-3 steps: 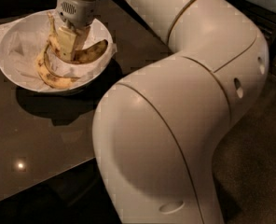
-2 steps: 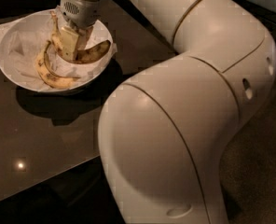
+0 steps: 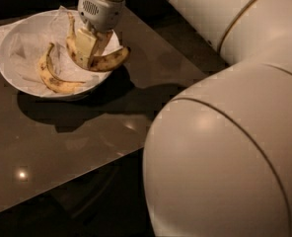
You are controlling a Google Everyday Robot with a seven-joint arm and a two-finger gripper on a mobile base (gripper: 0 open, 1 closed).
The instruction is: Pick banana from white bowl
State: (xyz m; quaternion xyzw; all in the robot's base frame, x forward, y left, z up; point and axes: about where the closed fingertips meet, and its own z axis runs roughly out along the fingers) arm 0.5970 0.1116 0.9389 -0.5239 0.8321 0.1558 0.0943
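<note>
Dark glossy table [image 3: 62, 147], lamp glints on its top. Contents, left to right:

1. Bowl [image 3: 18, 80]: white, wide, shallow, paper-lined, on the table's far-left part.
2. Other banana [image 3: 52, 78]: long smooth crescent, flat on the paper in the bowl's left half. Not the target.
3. Banana [image 3: 109, 60]: speckled, hooked, at the bowl's right side. One limb rises beside the hand and the blunt tip juts out over the rim. It looks raised off the paper, though any contact under the hand is hidden.
4. Hand [image 3: 89, 53]: over the bowl's right half, pointing down at a slant from a white wrist, closed on the banana at its bend.
5. Arm [image 3: 225, 147]: white, bulky, filling the right side. The elbow housing is nearest the camera, and the forearm runs back and left to the wrist.

Risks, as judged:
- The grip sits on the bend of soft ripe fruit, so the squeeze may bruise it or the peel may slip.
- The off-centre tip could swing and knock the rim on the way up, shifting the bowl.
- Paper may cling and drag, disturbing the other banana
</note>
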